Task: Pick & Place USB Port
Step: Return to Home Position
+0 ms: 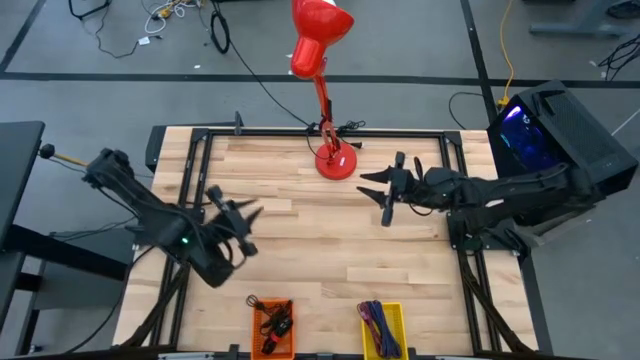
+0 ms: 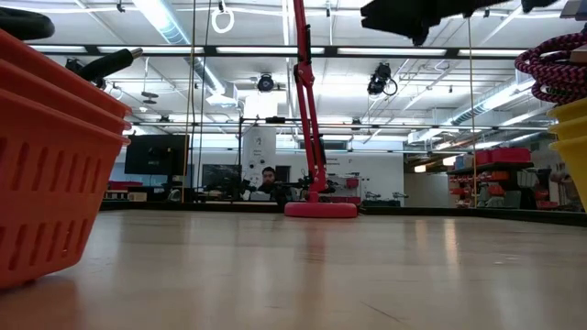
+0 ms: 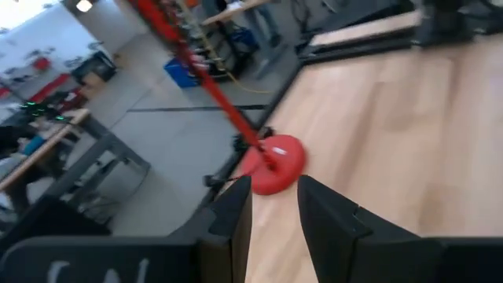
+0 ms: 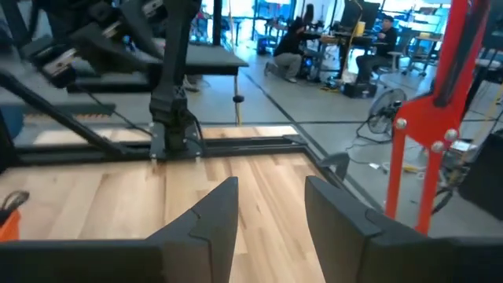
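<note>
An orange basket (image 1: 272, 328) at the table's near edge holds dark small parts and a cable; I cannot tell whether one of them is the USB port. A yellow basket (image 1: 381, 328) beside it holds braided purple and red cords (image 2: 555, 64). My left gripper (image 1: 250, 230) hovers open over the table's left half, with nothing between its fingers (image 3: 273, 212). My right gripper (image 1: 375, 197) hovers open over the table's right half, near the lamp base, and is also empty (image 4: 271, 204).
A red desk lamp stands on its round base (image 1: 335, 160) at the far middle of the table, its arm rising over the far edge. A black frame rail (image 1: 320, 132) runs around the table. Bare wood (image 1: 330, 250) lies between the two grippers. People sit in the room behind.
</note>
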{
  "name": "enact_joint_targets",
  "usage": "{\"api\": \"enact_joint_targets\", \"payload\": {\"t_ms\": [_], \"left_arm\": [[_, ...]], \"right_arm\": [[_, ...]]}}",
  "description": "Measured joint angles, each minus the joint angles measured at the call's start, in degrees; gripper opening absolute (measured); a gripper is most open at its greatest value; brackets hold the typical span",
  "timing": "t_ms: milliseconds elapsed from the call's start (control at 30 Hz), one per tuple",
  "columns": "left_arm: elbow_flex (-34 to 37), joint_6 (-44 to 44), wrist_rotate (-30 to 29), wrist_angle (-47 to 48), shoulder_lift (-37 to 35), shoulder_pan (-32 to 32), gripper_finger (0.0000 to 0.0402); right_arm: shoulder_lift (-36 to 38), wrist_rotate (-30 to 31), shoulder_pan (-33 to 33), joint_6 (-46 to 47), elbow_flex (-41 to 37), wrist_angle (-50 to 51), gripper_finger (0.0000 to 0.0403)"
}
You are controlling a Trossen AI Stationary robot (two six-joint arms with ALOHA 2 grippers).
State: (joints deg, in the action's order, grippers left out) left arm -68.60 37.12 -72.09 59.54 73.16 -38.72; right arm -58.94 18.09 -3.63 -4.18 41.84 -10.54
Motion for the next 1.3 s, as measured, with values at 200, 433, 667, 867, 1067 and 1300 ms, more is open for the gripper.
{"api": "enact_joint_targets", "payload": {"t_ms": [200, 433, 667, 867, 1067, 1300], "left_arm": [[0.0, 7.6, -5.6, 10.5, -6.1, 0.0, 0.0110], [6.0, 15.5, -13.8, 12.0, -12.8, 0.1, 0.0108], [22.9, 22.5, -15.6, 2.8, -19.8, 3.2, 0.0075], [36.4, 22.7, -15.1, -9.6, -25.0, 3.9, 0.0043], [45.8, 22.8, -14.9, -18.1, -29.9, 3.9, 0.0024], [53.1, 22.7, -14.0, -24.7, -33.3, 5.3, 0.0024]], "right_arm": [[0.0, -6.7, 3.5, 3.0, -7.1, -12.7, 0.0150], [0.0, -13.0, 7.2, 5.2, -13.3, -23.6, 0.0150], [-0.7, -17.7, 9.6, 8.2, -18.3, -31.6, 0.0150], [-2.3, -17.6, 10.3, 10.3, -21.8, -32.1, 0.0150], [-5.7, -17.6, 10.3, 14.1, -26.4, -37.5, 0.0150], [-12.5, -15.1, 10.2, 15.2, -27.9, -45.7, 0.0150]]}}
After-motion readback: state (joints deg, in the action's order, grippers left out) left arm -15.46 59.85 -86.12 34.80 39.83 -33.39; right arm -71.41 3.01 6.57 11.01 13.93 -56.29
